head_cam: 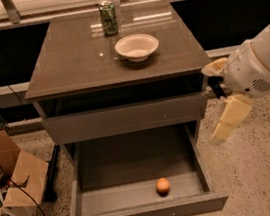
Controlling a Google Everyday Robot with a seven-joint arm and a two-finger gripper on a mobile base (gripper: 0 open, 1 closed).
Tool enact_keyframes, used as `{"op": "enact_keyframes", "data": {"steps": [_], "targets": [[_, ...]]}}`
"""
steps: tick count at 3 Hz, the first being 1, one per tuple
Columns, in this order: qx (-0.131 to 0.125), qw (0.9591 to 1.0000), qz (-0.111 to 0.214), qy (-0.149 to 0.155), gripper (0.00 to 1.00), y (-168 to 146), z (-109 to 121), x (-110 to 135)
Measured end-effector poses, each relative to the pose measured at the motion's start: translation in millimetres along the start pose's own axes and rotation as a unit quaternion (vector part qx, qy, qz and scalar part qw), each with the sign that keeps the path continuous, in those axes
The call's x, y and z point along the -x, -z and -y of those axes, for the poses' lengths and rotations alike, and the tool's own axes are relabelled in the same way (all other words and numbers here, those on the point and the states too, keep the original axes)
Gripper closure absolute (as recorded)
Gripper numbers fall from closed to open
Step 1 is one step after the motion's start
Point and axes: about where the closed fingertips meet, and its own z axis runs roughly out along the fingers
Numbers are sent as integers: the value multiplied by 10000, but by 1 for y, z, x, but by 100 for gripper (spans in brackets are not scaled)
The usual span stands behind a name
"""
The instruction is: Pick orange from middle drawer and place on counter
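The orange (162, 185) lies on the floor of the open middle drawer (86, 188), near its front wall and a little right of centre. The counter (68, 64) tops the cabinet above. My gripper (214, 102) hangs in the air to the right of the cabinet, level with the shut upper drawer front, above and to the right of the orange. It is open and empty. One cream finger (214, 67) shows beside the counter's right edge, the other (230, 117) lower down.
A white bowl (137, 46) and a green can (108, 18) stand on the counter. The shut upper drawer front (126, 119) overhangs the back of the open drawer. An open cardboard box (13, 191) sits on the floor at the left, with cables by it.
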Motion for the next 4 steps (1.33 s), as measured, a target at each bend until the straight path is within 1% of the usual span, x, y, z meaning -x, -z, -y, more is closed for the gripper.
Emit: {"op": "enact_keyframes", "data": {"steps": [1,2,3,4], "targets": [[483,9952,763,-369,0,-64,6,-13],[484,9952,764,-367,0,-64,6,-13],[858,9908,872,-583,0,-88,-5,-11],[1214,9821,1077,-956,0,-125,-18,-15]]}}
